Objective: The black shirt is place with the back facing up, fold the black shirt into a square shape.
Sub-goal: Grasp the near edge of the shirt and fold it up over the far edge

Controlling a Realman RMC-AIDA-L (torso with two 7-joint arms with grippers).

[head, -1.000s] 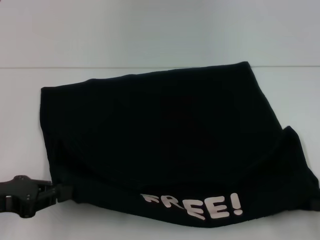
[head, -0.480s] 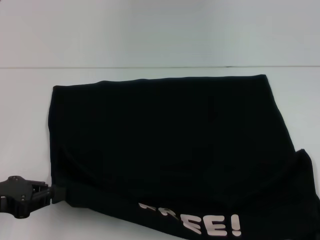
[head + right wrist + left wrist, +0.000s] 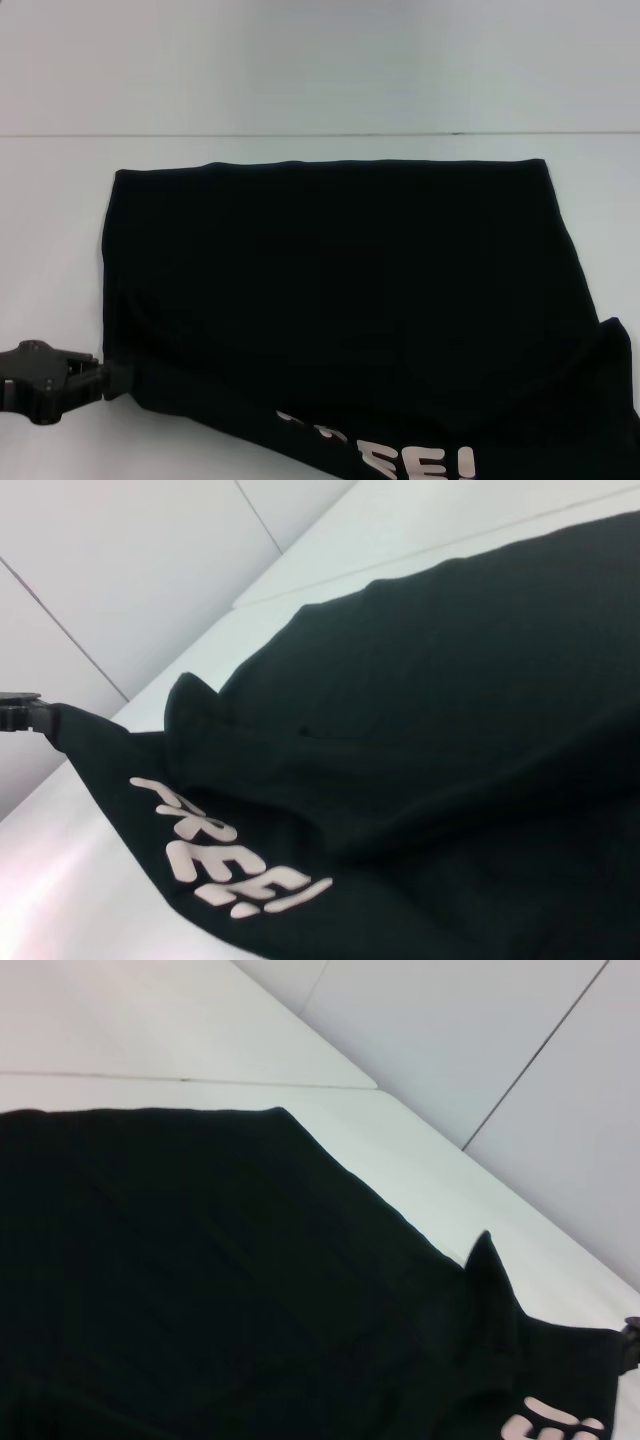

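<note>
Mid-fold: near edge of the shirt (image 3: 340,300) held up at both ends.

Spread across the middle and lower part of the head frame on the white table (image 3: 300,80), the shirt shows its far edge lying flat and straight; its "FREE!" lettering (image 3: 400,462) runs off the lower edge; the left gripper (image 3: 108,380), lower left, is clamped on the near-left corner; the right gripper's pinch on the opposite corner shows only as a sliver in the left wrist frame, state unclear; next, I judge, both ends must travel evenly and lay the hem down square.

The black shirt (image 3: 340,290) lies spread on the table, near edge lifted, cream "FREE!" lettering showing.
</note>
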